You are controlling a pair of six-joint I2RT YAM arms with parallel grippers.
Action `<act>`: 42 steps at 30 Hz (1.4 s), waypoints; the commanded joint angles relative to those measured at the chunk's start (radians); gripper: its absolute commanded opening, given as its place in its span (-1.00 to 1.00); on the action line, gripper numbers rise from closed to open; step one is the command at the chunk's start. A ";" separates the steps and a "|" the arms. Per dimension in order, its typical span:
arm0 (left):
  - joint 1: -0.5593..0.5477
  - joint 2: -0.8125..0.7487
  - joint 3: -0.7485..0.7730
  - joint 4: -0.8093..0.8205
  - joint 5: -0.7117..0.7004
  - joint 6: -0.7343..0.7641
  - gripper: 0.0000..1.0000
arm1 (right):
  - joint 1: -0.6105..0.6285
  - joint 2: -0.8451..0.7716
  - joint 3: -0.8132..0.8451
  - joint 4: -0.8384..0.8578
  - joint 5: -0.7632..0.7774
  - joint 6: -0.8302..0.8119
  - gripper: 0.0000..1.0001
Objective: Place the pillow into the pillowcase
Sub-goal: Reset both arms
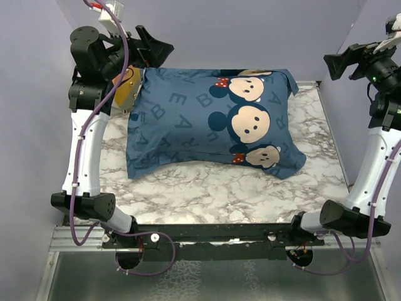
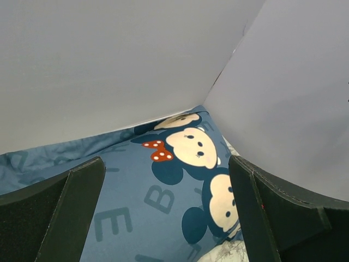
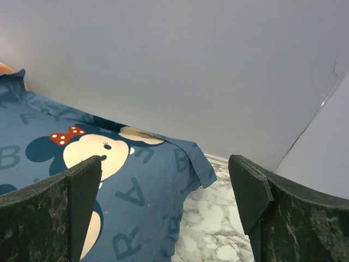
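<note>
Marble-patterned white and grey table (image 1: 207, 188) fills the middle of the overhead view, with a dark metal rail and a textured grey floor panel along its near edge. Two white and black arms are bolted at that near edge, one at each corner, and rise up along the table's sides.

Farther back, the pillowcase (image 1: 210, 119) lies plump and full across the rear half of the table, blue with darker letters and mouse faces with red bows. It looks stuffed, but the pillow itself cannot be seen. One corner of the case flops loose at the far right.

Just beyond its left end, a yellow-orange object (image 1: 125, 88) sits partly hidden behind the left arm.

Raised above the far left corner, the left gripper (image 2: 166, 213) hangs with fingers spread wide, grasping nothing. Over the far right edge, the right gripper (image 3: 163, 213) is likewise spread and empty.

Plain pale lilac walls enclose the table at the back and on both sides.
</note>
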 commanded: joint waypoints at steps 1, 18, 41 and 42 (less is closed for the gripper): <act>0.010 -0.033 -0.051 0.050 0.050 -0.026 0.98 | -0.005 -0.024 -0.050 0.065 -0.007 0.025 1.00; 0.012 -0.135 -0.240 0.125 0.049 -0.029 0.98 | -0.005 -0.087 -0.226 0.157 -0.146 0.019 1.00; 0.013 -0.156 -0.285 0.137 0.065 -0.014 0.98 | -0.005 0.117 0.134 -0.241 -0.017 0.041 1.00; 0.012 -0.156 -0.281 0.136 0.063 -0.012 0.98 | -0.005 0.137 0.157 -0.256 -0.018 0.046 1.00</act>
